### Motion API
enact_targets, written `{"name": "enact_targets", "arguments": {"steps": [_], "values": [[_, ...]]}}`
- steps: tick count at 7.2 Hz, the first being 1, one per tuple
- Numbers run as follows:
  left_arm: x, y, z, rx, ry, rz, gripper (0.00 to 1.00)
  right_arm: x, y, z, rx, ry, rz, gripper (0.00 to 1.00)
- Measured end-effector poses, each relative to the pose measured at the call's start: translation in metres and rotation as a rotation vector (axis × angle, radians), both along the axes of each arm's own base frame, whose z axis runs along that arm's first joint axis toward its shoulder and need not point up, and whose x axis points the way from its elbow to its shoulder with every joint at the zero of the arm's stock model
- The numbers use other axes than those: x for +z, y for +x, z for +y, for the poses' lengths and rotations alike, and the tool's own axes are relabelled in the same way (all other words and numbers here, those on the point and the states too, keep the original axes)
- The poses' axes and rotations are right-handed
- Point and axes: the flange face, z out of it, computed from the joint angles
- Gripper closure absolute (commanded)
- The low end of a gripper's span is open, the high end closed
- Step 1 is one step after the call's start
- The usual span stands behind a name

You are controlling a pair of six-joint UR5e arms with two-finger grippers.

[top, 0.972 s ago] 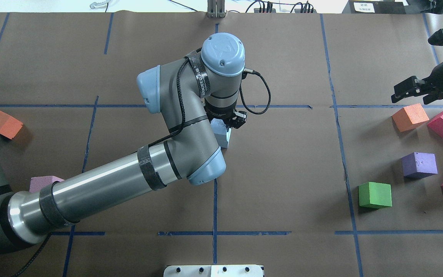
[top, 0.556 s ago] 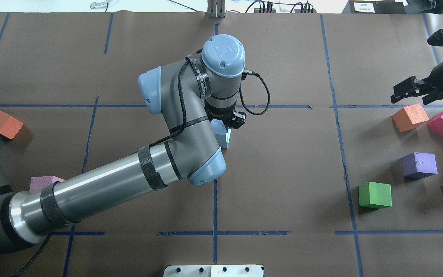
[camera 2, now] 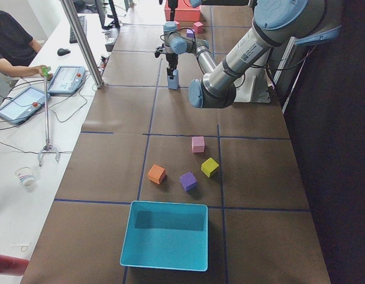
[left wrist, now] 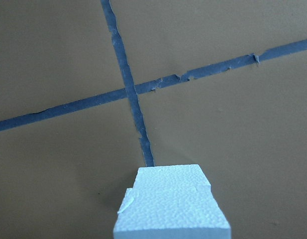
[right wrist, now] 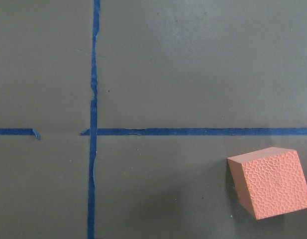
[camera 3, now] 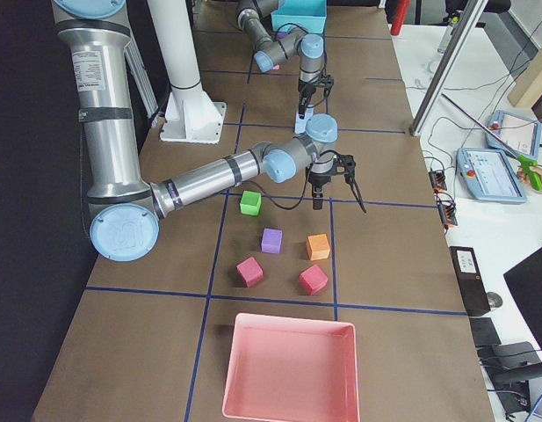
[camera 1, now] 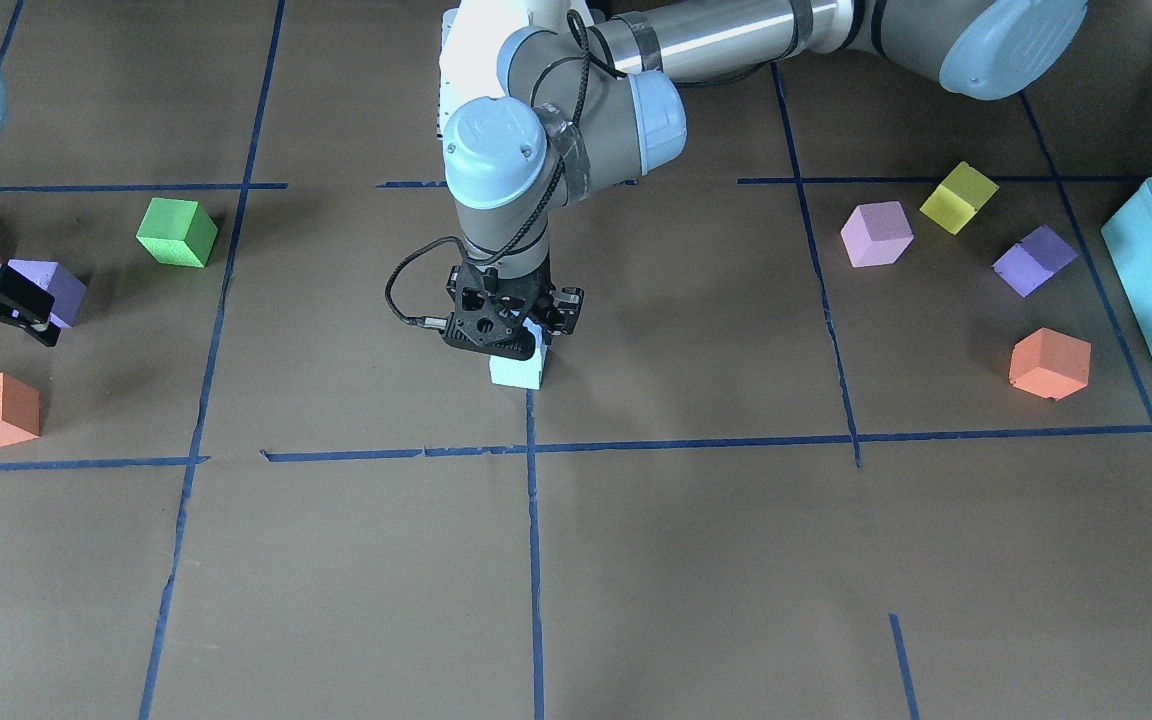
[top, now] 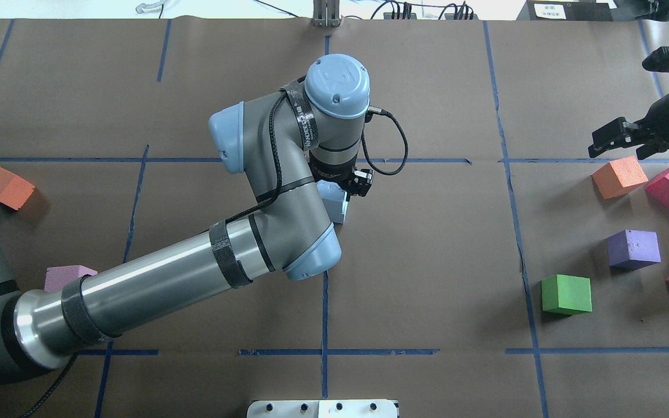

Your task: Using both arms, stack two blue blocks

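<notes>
While the blue blocks (camera 2: 173, 78) are stacked on the centre tape line (camera 1: 533, 520) of the counter (camera 1: 736, 560), the left arm (top: 166, 290) is held over them (its jaws' state cannot be told); the jaws of the right arm (camera 3: 218, 180) are spread wide, empty, near an orange cube (top: 619, 176).

Left arm (top: 166, 284) stretched to mid-table, left gripper (camera 1: 514, 340) pointing straight down, right gripper (top: 622, 150) hovering, fingers (top: 607, 134) spread

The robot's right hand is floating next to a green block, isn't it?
Not green. The right gripper is floating next to an orange block. The overhead view shows it, and the green block sits farther away.
</notes>
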Motion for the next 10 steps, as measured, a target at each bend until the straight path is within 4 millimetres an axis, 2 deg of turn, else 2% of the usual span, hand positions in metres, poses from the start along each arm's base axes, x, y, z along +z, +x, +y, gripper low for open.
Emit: {"name": "enact_targets", "arguments": {"steps": [1, 2, 3, 4, 5, 6, 7, 8, 9, 10], "values": [[-0.004, -0.003, 0.000, -0.002, 0.003, 0.007, 0.00, 0.001, -0.001, 0.000, -0.001, -0.001, 0.001, 0.00], [-0.016, -0.016, -0.002, -0.014, 0.011, 0.021, 0.00, 0.001, -0.001, 0.000, -0.002, -0.001, 0.001, 0.00], [-0.035, -0.052, -0.011, -0.043, 0.020, 0.031, 0.00, -0.001, -0.002, -0.001, -0.005, 0.004, -0.003, 0.00], [-0.047, -0.102, -0.023, -0.062, 0.028, 0.029, 0.00, -0.006, 0.002, -0.004, -0.004, 0.014, -0.010, 0.00], [-0.036, -0.159, -0.037, -0.054, 0.037, 0.031, 0.00, -0.010, 0.014, -0.008, 0.013, 0.017, -0.020, 0.00], [0.001, -0.221, -0.052, -0.023, 0.058, 0.033, 0.00, -0.011, 0.035, -0.014, 0.035, 0.016, -0.034, 0.00], [0.056, -0.284, -0.066, 0.026, 0.104, 0.019, 0.00, -0.003, 0.063, -0.021, 0.037, 0.023, -0.040, 0.00], [0.122, -0.342, -0.078, 0.086, 0.137, -0.009, 0.00, 0.013, 0.093, -0.027, 0.014, 0.041, -0.028, 0.00], [0.199, -0.405, -0.086, 0.149, 0.150, -0.023, 0.00, 0.030, 0.122, -0.032, -0.018, 0.060, -0.006, 0.00], [0.273, -0.477, -0.093, 0.171, 0.141, -0.003, 0.00, 0.051, 0.150, -0.037, -0.046, 0.072, 0.012, 0.00]]}}
